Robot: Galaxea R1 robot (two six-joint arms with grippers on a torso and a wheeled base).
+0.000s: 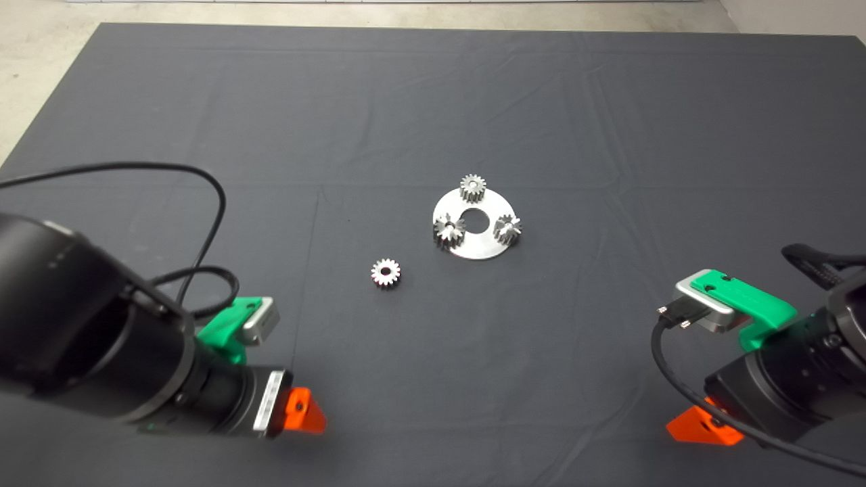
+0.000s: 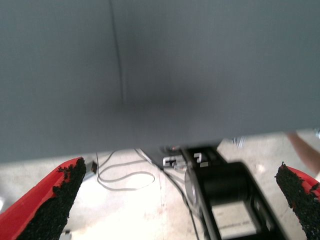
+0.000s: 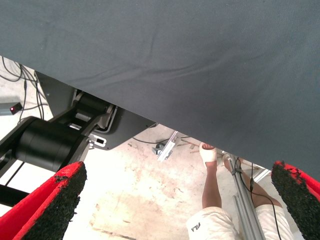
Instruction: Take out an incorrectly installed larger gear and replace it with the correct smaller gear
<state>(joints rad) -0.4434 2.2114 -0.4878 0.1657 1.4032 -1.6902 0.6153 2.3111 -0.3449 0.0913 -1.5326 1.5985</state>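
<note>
Head view is showing a round metal plate (image 1: 479, 247) at frame centre carrying three gears, the larger gear (image 1: 448, 230) sitting on its left edge, while the smaller gear (image 1: 385, 272) is lying loose on the mat (image 1: 433, 101) lower left of it. Left gripper (image 2: 180, 200) at lower left and right gripper (image 3: 175, 200) at lower right are both waiting with fingers spread wide, holding nothing. No writing is showing readably.

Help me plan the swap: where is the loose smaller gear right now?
In the head view, the smaller gear lies flat on the dark mat near the centre, just left of and nearer the robot than the round metal plate carrying three gears.

Head cam overhead; wrist cams share mat (image 1: 433, 101).
</note>
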